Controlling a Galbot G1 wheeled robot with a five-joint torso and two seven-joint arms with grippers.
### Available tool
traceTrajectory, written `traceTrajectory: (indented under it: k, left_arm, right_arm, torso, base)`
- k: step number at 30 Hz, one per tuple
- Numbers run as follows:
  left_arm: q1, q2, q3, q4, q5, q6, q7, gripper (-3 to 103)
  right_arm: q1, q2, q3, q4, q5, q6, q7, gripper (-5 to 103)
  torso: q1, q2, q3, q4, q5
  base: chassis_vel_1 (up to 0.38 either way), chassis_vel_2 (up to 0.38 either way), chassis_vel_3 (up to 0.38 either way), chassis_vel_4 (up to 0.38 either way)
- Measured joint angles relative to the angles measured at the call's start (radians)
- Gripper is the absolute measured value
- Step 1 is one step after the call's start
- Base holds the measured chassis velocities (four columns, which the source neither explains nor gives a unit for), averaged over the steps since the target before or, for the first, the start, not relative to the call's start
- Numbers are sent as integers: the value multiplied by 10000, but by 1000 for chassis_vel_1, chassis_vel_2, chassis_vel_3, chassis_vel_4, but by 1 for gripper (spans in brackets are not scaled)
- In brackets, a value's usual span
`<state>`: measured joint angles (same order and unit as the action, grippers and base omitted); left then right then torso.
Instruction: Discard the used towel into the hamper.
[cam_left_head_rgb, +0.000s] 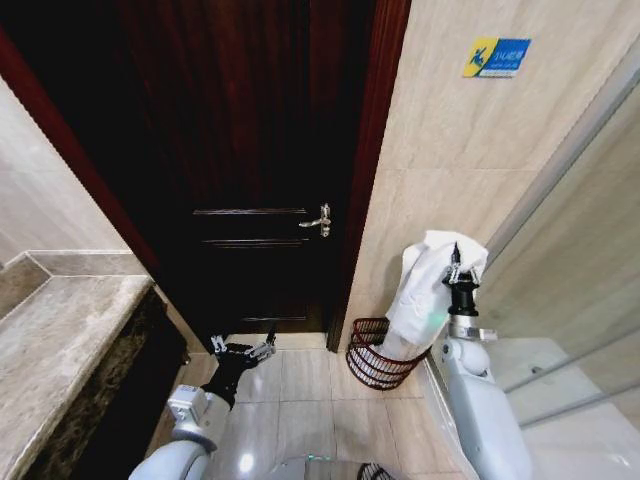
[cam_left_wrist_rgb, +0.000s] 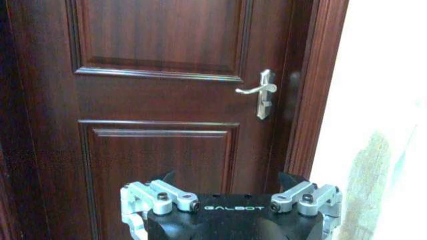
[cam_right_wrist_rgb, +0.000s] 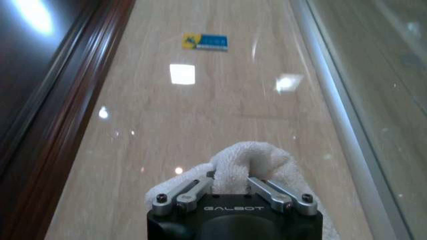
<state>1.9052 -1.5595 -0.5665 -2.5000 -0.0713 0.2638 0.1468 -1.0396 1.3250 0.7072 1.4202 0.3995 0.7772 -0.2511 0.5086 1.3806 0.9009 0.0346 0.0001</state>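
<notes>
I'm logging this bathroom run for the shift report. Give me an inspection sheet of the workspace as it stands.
Surface: glossy beige tiled floor.
Job's things: white towel hangs from the right gripper, its lower end in the hamper, which stands on the floor by the wall.
Clutter: nothing seen.
Grippers: right gripper raised, shut on the towel; left gripper low, open, empty, facing the door.
Cables: nothing seen.
Surroundings: dark wooden door with metal handle, closed; marble counter; blue and yellow wall sign; glass panel.
</notes>
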Motion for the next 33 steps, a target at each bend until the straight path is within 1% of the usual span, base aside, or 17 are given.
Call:
traceTrajectory:
  k: [7, 16, 20, 24, 27, 28, 30, 32, 33]
  left_arm:
    - [0, 0, 0, 0, 0, 0, -1, 100]
    - [0, 1, 0, 0, 0, 0, 0, 100]
    - [0, 0, 0, 0, 0, 0, 0, 100]
    - [0, 0, 0, 0, 0, 0, 0, 100]
    - [0, 0, 0, 0, 0, 0, 0, 100]
    - [0, 0, 0, 0, 0, 0, 0, 100]
    - [0, 0, 0, 0, -1, 0, 0, 100]
    - [0, 0, 0, 0, 0, 0, 0, 100]
    - [0, 0, 0, 0, 0, 0, 0, 100]
  right_arm:
    - [95, -29, -12, -448, -11, 139, -144, 9]
    - [168, 219, -151, -959, -115, 286, -343, 9]
    - [341, 297, -211, -1605, -52, 452, -465, 9]
    - [431, 333, -281, -2098, 131, 465, -606, 9]
    - [673, 465, -292, -3004, 200, 474, -923, 9]
    - [673, 465, -292, -3004, 200, 474, -923, 9]
    - [877, 520, -289, -3674, 291, 474, -1052, 9]
    - [915, 526, -287, -3795, 310, 474, -1075, 9]
    - [1024, 533, -278, -4152, 383, 474, -1159, 9]
  torso:
    - [0, 0, 0, 0, -1]
    - [0, 0, 0, 0, -1]
    - [0, 0, 0, 1, -2]
    - [0, 0, 0, 0, -3]
    - [0, 0, 0, 1, 0]
    - [0, 0, 0, 1, 0]
    - [0, 0, 0, 1, 0]
    - [0, 0, 0, 1, 0]
    - [0, 0, 0, 2, -1]
  base:
    - [0, 0, 0, 0]
    - [0, 0, 0, 0]
    - [0, 0, 0, 0]
    - [0, 0, 0, 0]
    - [0, 0, 0, 0]
    - [0, 0, 0, 0]
    - [0, 0, 0, 0]
    - [0, 0, 0, 0]
    - [0, 0, 0, 0]
